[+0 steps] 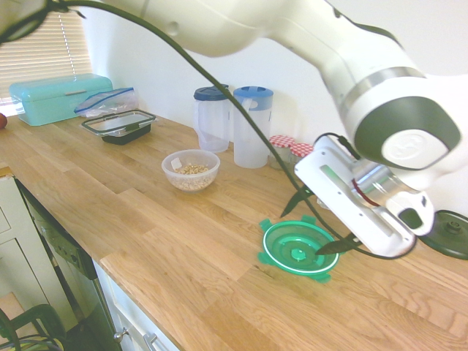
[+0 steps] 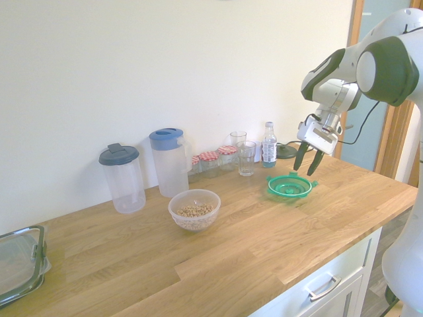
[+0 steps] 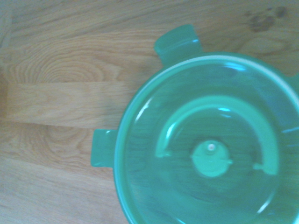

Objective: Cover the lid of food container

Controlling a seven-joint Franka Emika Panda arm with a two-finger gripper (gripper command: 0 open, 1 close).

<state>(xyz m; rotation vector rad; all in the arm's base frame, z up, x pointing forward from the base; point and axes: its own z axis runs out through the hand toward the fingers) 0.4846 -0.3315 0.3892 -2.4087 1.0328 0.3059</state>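
Wooden countertop [image 2: 277, 224], green lid [image 2: 289, 186] beneath parted, empty jaws.

White glossy arm [image 1: 307, 44] built of rounded segments, dark grey joint bands and round cap, flat white hand plate, gripper [image 2: 308, 160] fitted with two dark tapered fingers [image 2: 299, 156], black cable trailed alongside

From the green lid [image 2: 289, 186], bare worktop [image 2: 264, 244] runs toward eight o'clock as far as the food container [image 2: 194, 209], nothing standing between them. At the lid's ten to eleven o'clock, two drinking glasses [image 2: 246, 158], a small bottle [image 2: 268, 144] and red-checked jars [image 2: 210, 162] crowd the wall. Two lidded pitchers [image 2: 169, 161] stand at the container's eleven o'clock.
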